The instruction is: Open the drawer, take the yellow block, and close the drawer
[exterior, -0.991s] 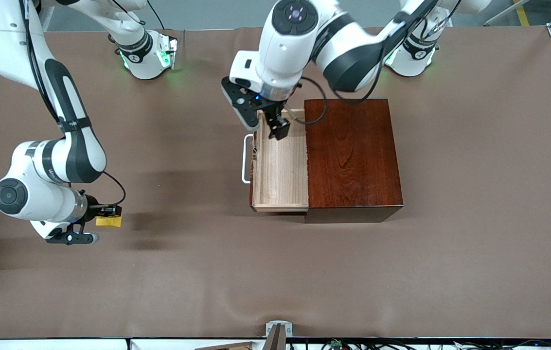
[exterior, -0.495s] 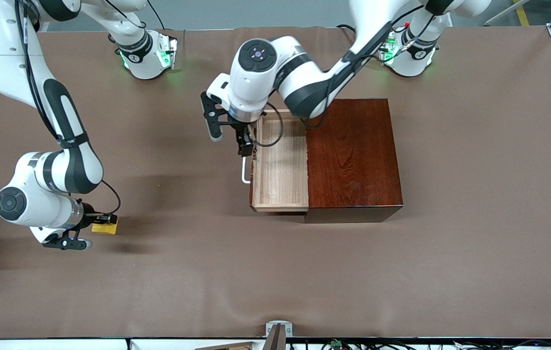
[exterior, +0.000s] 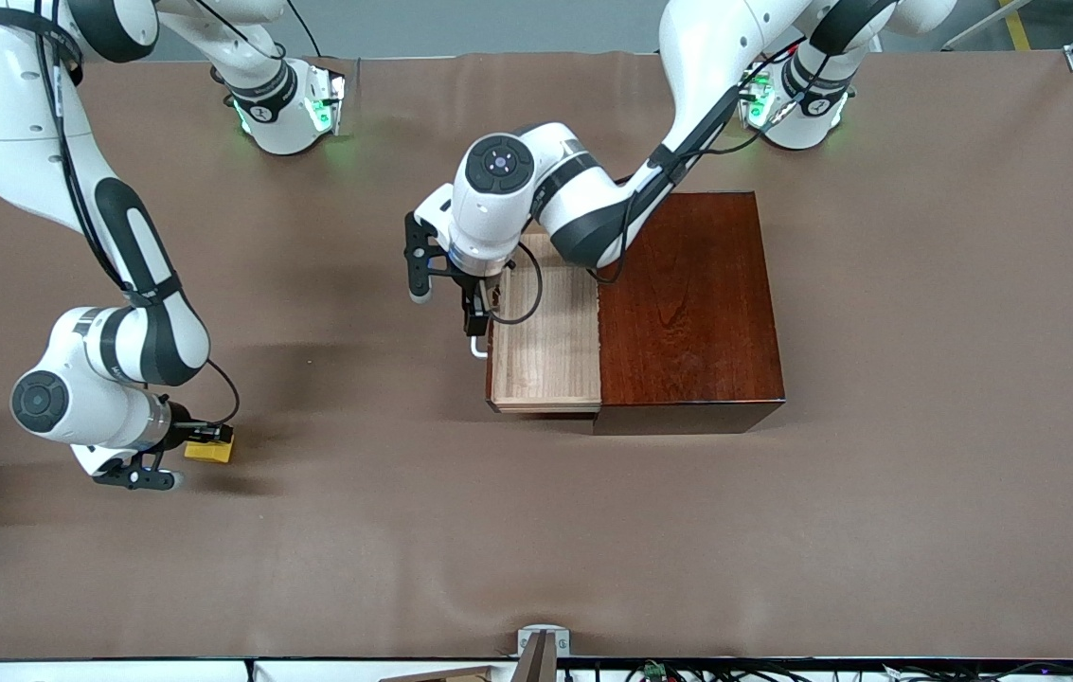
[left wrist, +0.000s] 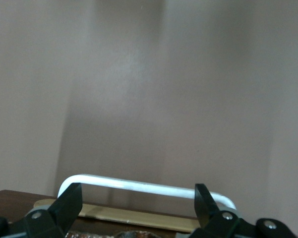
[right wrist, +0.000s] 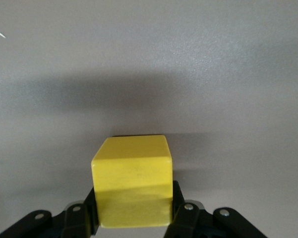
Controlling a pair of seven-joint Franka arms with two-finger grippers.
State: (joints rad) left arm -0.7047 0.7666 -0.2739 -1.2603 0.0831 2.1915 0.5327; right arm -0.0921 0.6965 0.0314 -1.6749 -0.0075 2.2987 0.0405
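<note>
The drawer (exterior: 545,350) stands pulled out of the reddish-brown box (exterior: 688,303), and its pale tray shows nothing inside. My left gripper (exterior: 473,318) is open at the drawer's white handle (exterior: 477,349). In the left wrist view the handle (left wrist: 139,184) runs across just ahead of the gripper (left wrist: 137,204), with the two fingertips (left wrist: 69,202) wide apart near its ends. My right gripper (exterior: 203,439) is shut on the yellow block (exterior: 210,449), low over the table toward the right arm's end. The right wrist view shows the block (right wrist: 132,168) clamped in the right gripper (right wrist: 134,210).
The brown table cover (exterior: 536,530) stretches around the box. The arms' bases (exterior: 285,109) stand at the table's edge farthest from the front camera. A small metal bracket (exterior: 541,649) sits at the table's edge nearest the front camera.
My left gripper has moved from over the drawer's tray out and down to the handle. My right arm has lowered the yellow block a little. The drawer has not moved.
</note>
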